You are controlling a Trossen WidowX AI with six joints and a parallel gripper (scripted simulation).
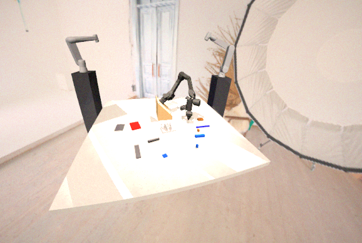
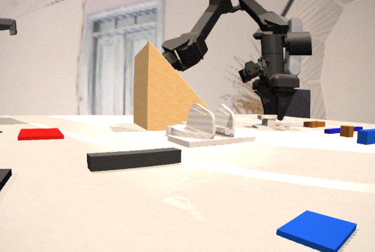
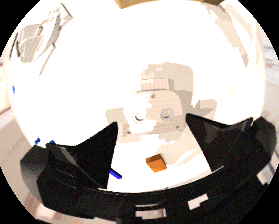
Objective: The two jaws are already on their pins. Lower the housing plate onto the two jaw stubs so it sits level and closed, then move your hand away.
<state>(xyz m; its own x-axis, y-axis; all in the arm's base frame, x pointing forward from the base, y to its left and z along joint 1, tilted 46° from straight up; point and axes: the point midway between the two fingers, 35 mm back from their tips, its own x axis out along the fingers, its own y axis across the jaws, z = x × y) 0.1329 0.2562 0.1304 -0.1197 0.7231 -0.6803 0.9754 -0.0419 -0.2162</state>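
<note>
The pale housing plate [image 2: 267, 117] [image 3: 162, 103] with two round holes rests low on the table, behind and to the right of the jaw assembly in the exterior view. My gripper [image 2: 274, 117] [image 3: 152, 120] [image 1: 188, 119] is open and empty, pointing down close above the plate, with one finger toward each side of it in the wrist view. The white jaw assembly [image 1: 166, 127] [image 3: 32, 41] stands apart from the gripper. Its two upright jaws, a near one [image 2: 199, 123] and a far one [image 2: 229, 121], stand on a flat base [image 2: 224, 141]. The pins and stubs are too small to tell.
A tall wooden wedge [image 1: 163, 113] [image 2: 165, 97] stands behind the jaw assembly. An orange block [image 1: 200, 119] [image 2: 314, 124] [image 3: 156, 163] lies near the housing plate, with a thin blue bar [image 1: 203, 126] close by. A black bar [image 2: 134, 160] and a red tile [image 1: 135, 126] [image 2: 41, 134] lie farther left.
</note>
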